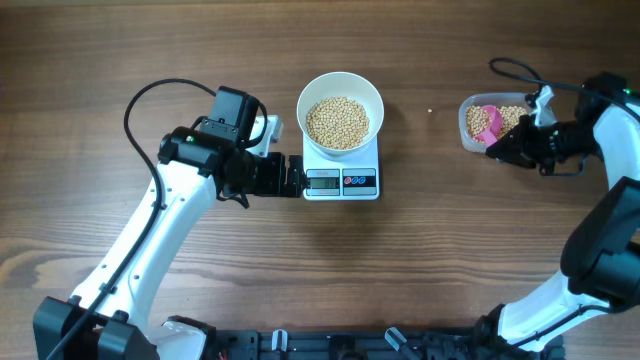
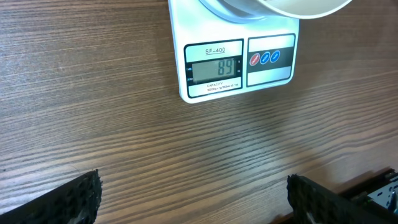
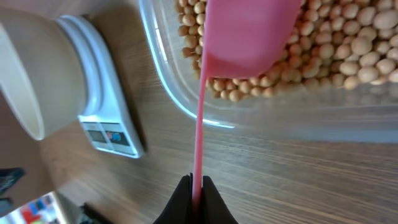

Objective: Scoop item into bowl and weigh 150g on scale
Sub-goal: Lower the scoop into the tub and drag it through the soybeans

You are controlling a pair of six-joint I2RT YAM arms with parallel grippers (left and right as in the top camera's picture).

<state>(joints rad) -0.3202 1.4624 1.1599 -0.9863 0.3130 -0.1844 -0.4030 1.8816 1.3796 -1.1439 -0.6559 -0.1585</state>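
Beans (image 1: 338, 122) tan-yellow, bowl (image 1: 340, 80) white; scale (image 1: 340, 182) white — its display (image 2: 214, 68) grey; scoop (image 3: 249, 31) pink, tub (image 1: 465, 122) clear; worktop (image 1: 450, 250) brown — wood-grained.

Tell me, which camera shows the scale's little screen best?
The left wrist view: the scale's display sits close and faces the camera, reading 89. Overhead, the display is too tiny to read. The right wrist view shows it small, tilted, blurry.

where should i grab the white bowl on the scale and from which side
Probably the bare rim of the white bowl, from straight above on its left, the side nearest the open left claw: one finger inside, one outside. Its smooth flared wall offers no handle, and the soybeans lie mid-bowl, leaving the rim free.
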